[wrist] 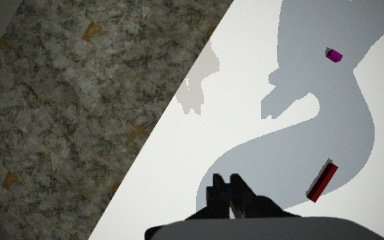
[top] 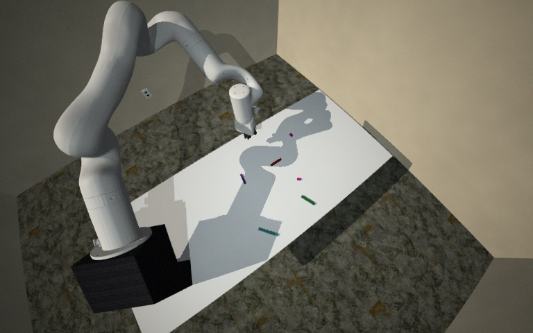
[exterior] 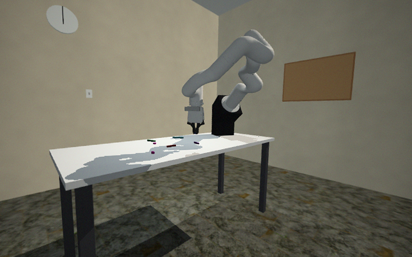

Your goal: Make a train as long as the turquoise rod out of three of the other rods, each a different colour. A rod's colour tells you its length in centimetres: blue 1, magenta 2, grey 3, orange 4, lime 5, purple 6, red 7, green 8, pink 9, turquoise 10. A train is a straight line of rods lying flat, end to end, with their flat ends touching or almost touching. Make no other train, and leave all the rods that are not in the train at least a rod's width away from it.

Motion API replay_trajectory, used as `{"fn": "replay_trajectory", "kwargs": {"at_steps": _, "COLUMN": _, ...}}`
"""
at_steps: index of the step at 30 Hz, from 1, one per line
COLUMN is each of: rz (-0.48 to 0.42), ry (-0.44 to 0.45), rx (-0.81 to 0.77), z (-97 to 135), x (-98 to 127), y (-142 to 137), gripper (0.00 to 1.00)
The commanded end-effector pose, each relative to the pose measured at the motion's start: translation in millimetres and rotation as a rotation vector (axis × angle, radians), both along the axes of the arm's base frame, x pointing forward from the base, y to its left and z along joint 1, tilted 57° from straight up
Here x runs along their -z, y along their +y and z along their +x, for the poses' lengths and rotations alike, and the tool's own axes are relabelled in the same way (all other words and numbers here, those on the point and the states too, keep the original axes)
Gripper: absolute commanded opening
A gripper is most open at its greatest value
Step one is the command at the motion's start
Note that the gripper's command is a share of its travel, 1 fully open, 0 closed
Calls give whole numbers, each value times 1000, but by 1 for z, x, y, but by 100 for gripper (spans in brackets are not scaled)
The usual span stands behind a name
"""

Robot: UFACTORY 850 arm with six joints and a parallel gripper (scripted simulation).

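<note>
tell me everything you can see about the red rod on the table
The red rod is a slim, dark red bar with square-cut ends and a matte, even surface. It lies flat on the white table, slanted, inside the arm's grey shadow. Nothing touches it: the gripper hangs apart from it, and the nearest magenta rod lies well clear.

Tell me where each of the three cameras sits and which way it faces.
Top: high above, looking down on the white table, the whole arm and its black pedestal.
Exterior: low in the room, facing the table's far end and the arm.
Wrist: on the arm, looking down past the gripper.
Shared: the red rod shows in top and wrist.
</note>
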State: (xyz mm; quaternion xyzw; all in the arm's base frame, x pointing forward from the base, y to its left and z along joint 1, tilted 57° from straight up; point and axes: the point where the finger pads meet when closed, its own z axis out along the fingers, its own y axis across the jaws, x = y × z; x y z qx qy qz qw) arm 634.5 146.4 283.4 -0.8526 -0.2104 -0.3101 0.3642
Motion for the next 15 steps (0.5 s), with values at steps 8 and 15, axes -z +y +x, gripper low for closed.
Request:
{"fn": "replay_trajectory", "kwargs": {"at_steps": 8, "rz": 0, "ry": -1, "rx": 0, "z": 1, "x": 1, "y": 2, "gripper": 4}}
{"fn": "replay_trajectory", "kwargs": {"at_steps": 15, "rz": 0, "ry": -1, "rx": 0, "z": 7, "x": 9, "y": 13, "gripper": 4}}
